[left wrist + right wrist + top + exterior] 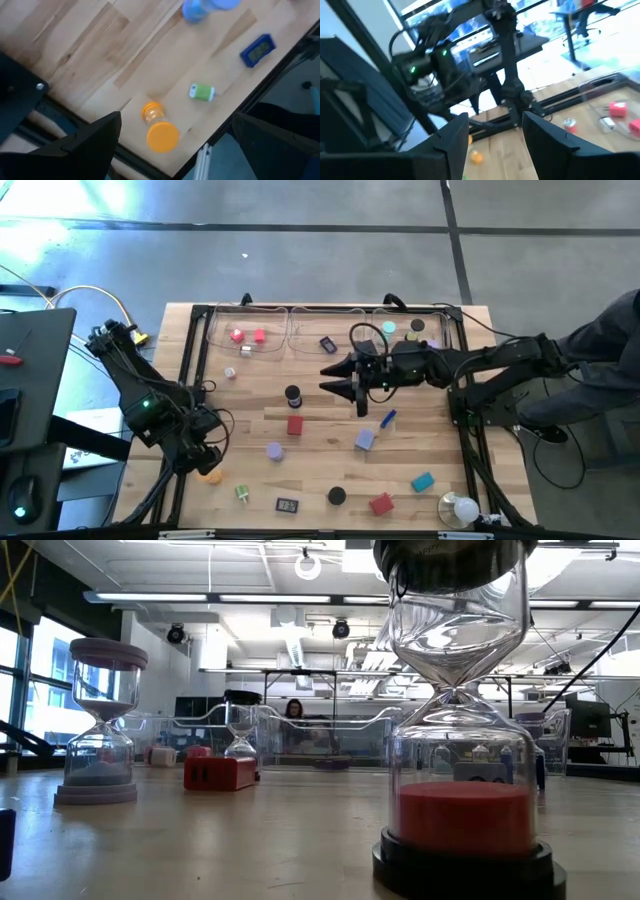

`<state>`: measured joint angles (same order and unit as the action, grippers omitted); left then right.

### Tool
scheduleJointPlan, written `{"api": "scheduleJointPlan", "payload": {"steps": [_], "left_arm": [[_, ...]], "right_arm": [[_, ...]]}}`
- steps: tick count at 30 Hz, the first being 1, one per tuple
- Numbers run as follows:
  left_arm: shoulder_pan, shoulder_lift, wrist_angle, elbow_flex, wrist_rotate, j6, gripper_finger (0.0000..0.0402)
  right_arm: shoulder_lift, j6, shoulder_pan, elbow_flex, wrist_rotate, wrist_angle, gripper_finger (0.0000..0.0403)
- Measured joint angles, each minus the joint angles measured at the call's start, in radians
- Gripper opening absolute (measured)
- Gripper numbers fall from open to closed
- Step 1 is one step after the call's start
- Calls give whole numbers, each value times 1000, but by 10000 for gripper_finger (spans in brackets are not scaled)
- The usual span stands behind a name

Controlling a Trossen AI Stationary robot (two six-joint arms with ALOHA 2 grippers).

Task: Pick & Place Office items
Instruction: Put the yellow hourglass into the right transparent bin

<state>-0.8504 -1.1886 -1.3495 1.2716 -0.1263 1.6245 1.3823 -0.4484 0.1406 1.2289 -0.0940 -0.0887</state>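
Jaws of left gripper [170,145] wide; orange hourglass [157,127] standing upright.

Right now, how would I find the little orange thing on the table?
Look at the wooden table from above and go to the left gripper at its near left corner. The orange hourglass stands upright just below that gripper, by the table's edge. Nothing else there is orange.

Lab or workshop: concrete floor [300,205], ceiling ducts [290,640], monitors [590,720], framed wooden table [320,470].
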Motion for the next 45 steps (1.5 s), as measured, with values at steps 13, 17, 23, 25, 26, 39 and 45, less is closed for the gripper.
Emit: {"api": "scheduleJointPlan", "payload": {"steps": [13, 17, 23, 25, 26, 39, 45], "left_arm": [[-37, -204, 0, 0, 90, -151, 373], [-53, -204, 39, 0, 110, -113, 373], [-138, -250, 92, 0, 102, -160, 373], [-166, -275, 94, 0, 103, -175, 373], [-178, -288, 95, 0, 107, -185, 373], [-215, -316, 86, 0, 143, -215, 373], [-215, -316, 86, 0, 129, -389, 372]], "right_arm": [[0, -26, 2, 0, -8, -28, 174], [0, -21, 2, 0, 1, -28, 174], [0, 5, 2, 0, 26, -17, 174], [0, 28, 2, 0, 26, -11, 174], [0, 32, 2, 0, 26, -11, 174], [0, 36, -11, 0, 133, 15, 174], [0, 63, -10, 0, 154, 37, 174]]}}
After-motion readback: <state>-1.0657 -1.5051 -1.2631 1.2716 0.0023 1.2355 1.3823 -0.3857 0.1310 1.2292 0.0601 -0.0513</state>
